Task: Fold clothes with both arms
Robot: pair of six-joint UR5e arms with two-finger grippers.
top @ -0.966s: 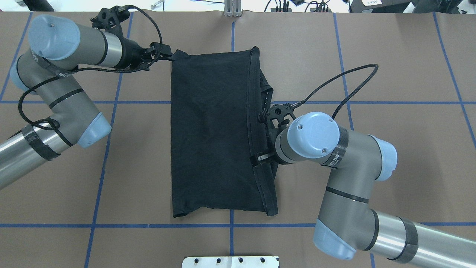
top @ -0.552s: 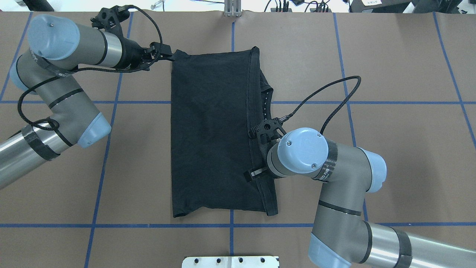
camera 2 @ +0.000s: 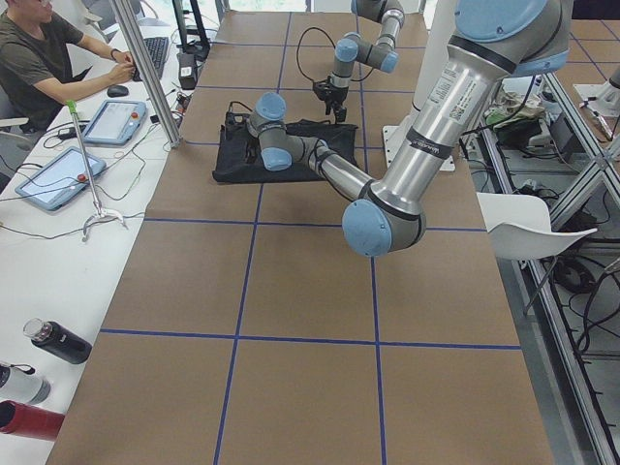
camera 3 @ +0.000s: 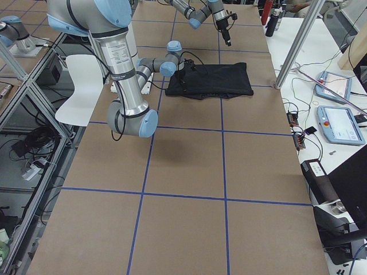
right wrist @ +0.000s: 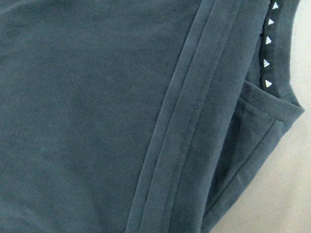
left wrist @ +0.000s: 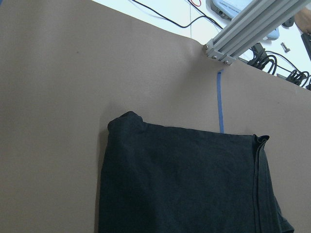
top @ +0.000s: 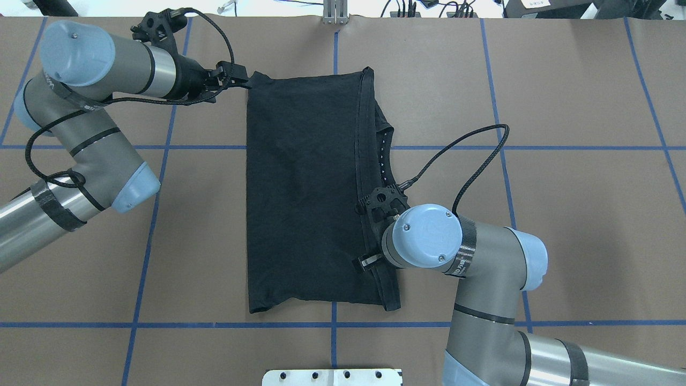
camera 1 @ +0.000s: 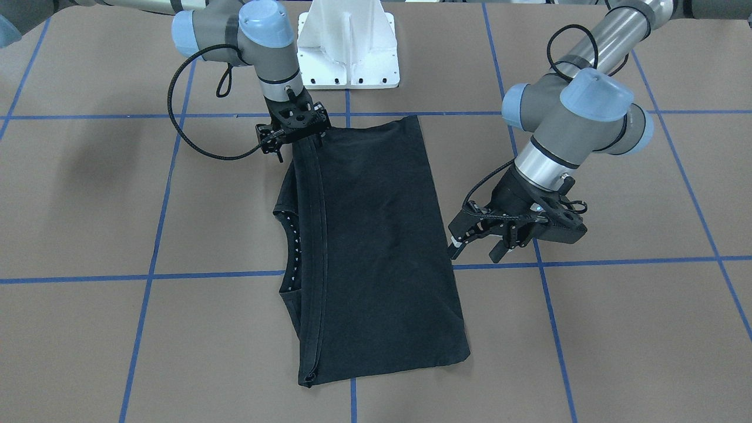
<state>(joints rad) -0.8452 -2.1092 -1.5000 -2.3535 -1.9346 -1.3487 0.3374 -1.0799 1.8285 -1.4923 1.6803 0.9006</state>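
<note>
The black T-shirt [top: 305, 198] lies folded into a long rectangle on the table, plain side up, also in the front view [camera 1: 370, 247]. Its collar with white triangles [top: 381, 155] and doubled hem run along its right edge, filling the right wrist view [right wrist: 97, 121]. My left gripper [camera 1: 474, 249] is open and empty, held above the table beside the shirt's left edge. My right gripper [camera 1: 296, 138] points down over the shirt's right hem near the robot's end. It looks open, with one fingertip [top: 364, 262] showing beside the wrist.
The white pedestal base [camera 1: 346, 47] stands close to the shirt's near end. An aluminium post [left wrist: 252, 24] rises at the table's far edge. Blue tape lines cross the brown table [top: 563, 214]. An operator [camera 2: 39, 58] sits with tablets beyond the far side.
My right arm has moved along the shirt's right hem towards the robot's side. The shirt and the left arm have not moved.
</note>
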